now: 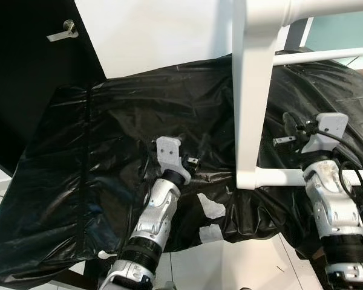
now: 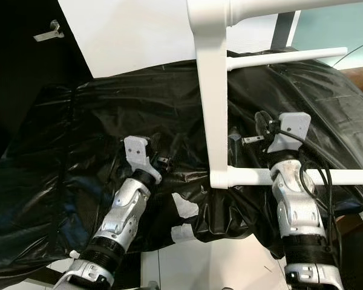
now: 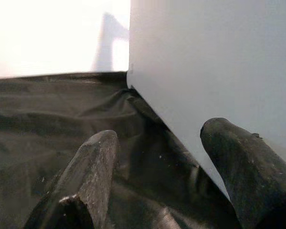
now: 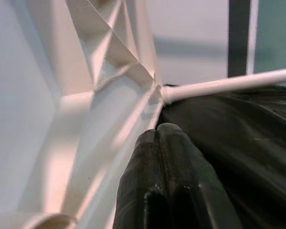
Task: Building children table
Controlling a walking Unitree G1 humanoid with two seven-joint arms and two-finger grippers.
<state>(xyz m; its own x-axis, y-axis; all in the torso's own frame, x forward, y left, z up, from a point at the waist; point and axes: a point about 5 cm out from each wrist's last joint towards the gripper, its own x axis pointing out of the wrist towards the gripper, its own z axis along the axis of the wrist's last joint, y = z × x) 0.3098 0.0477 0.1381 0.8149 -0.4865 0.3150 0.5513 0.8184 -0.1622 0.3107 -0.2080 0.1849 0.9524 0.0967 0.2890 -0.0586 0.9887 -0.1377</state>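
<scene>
Two smooth white table legs on crinkled black plastic sheet.

The children's table is white plastic, standing on its side on black plastic sheeting. The table top, on its edge, runs toward the sheet's near edge, and round legs branch off it toward the right edge.

Bright even indoor light, blown-out white wall, sheen on black plastic sheet, wrist views soft
</scene>
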